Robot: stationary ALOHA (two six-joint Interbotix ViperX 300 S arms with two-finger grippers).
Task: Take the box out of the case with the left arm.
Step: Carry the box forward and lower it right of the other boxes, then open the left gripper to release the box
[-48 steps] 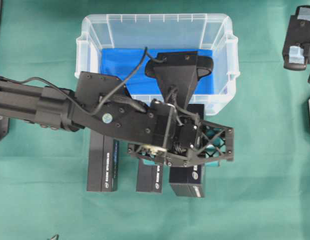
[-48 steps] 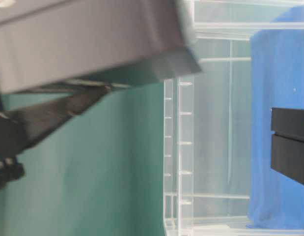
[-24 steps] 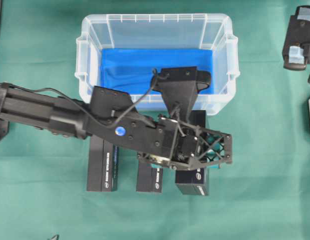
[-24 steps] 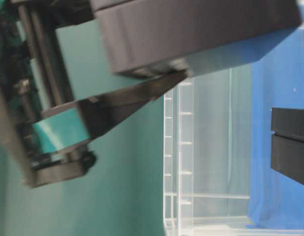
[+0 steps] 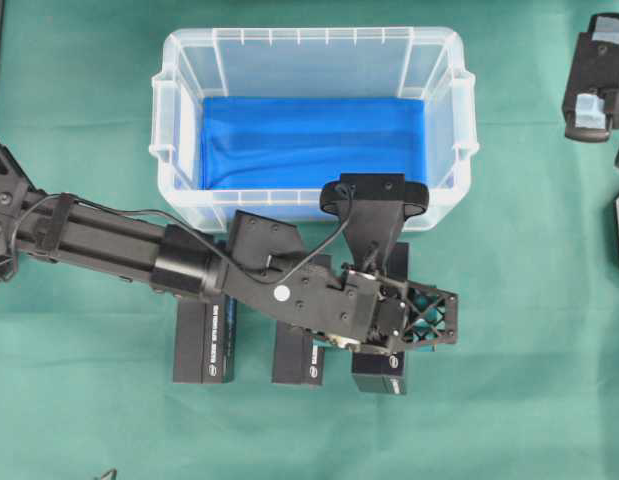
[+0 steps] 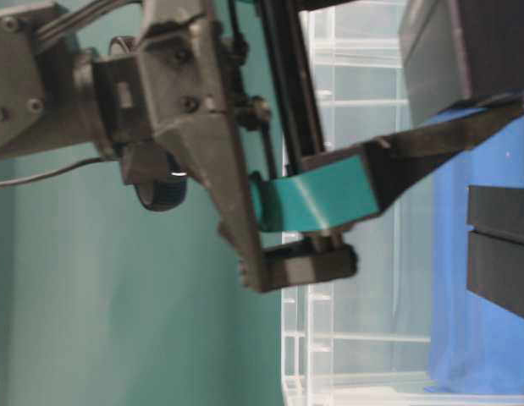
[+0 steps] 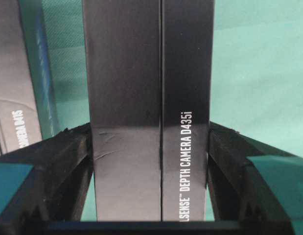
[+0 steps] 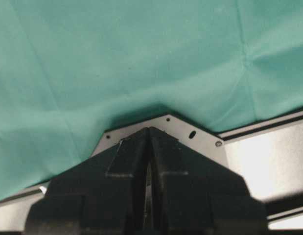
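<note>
Fingers (image 7: 38,166) astride box (image 7: 149,98), neighbouring boxes (image 5: 204,340) alongside

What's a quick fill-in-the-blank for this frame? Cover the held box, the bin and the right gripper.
1. The left gripper grips a black cardboard box that is ___ the clear plastic case.
2. The case's bottom shows only its ___ lining.
3. Beside the held box, ___ more black boxes lie on the green cloth.
4. The right gripper has its jaws ___.

Missing words: outside; blue; two; shut
</note>
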